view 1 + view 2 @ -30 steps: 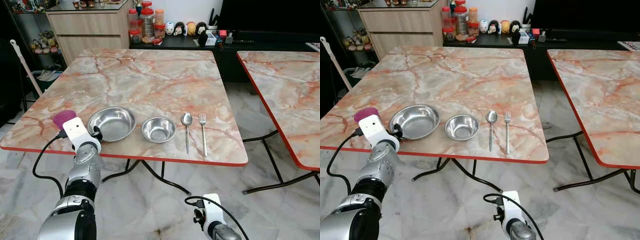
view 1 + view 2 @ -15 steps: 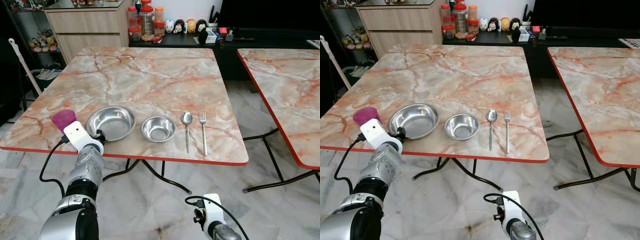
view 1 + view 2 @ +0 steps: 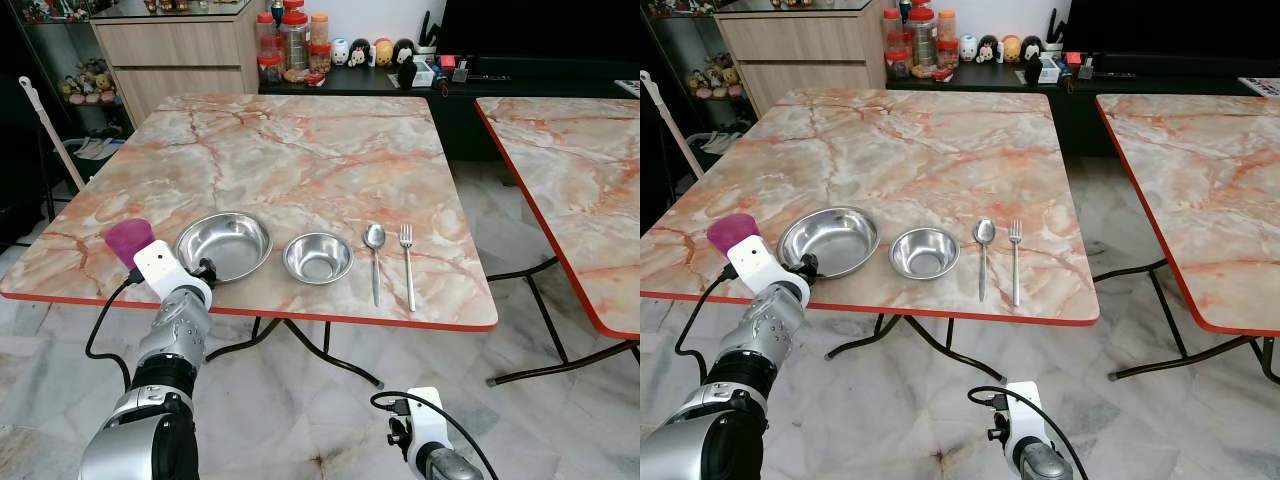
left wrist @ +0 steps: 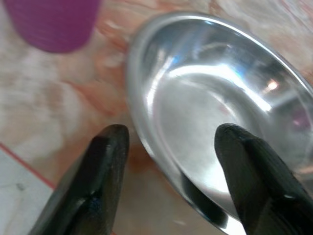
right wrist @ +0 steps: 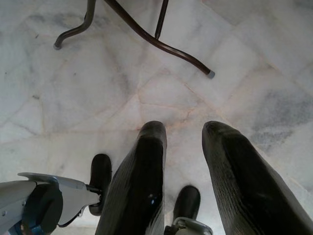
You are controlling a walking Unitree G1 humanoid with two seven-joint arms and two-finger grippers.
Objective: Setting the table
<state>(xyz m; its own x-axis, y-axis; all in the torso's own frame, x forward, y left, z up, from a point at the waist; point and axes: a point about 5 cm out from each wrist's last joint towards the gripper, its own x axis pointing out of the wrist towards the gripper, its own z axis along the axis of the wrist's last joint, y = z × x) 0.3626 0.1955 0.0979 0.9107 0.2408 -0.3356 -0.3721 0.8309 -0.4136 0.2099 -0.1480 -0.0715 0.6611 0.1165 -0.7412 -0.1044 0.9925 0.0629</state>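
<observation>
Plate [image 3: 223,245], bowl [image 3: 318,257], spoon [image 3: 374,260], fork [image 3: 406,263] laid; cup [image 3: 128,240] at plate's 9 o'clock; left gripper [image 4: 168,161] fingers open astride plate rim.

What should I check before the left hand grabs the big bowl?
1. Left hand open: ok.
2. Fingers on either side of the big bowl rim: ok, rim lies between them, not yet gripped.
3. Purple cup clear of the hand: cannot tell, it stands close beside it.
4. Small bowl apart from the big bowl: ok.
5. Spoon and fork out of the way: ok.
6. Right hand idle over the floor: ok.
</observation>
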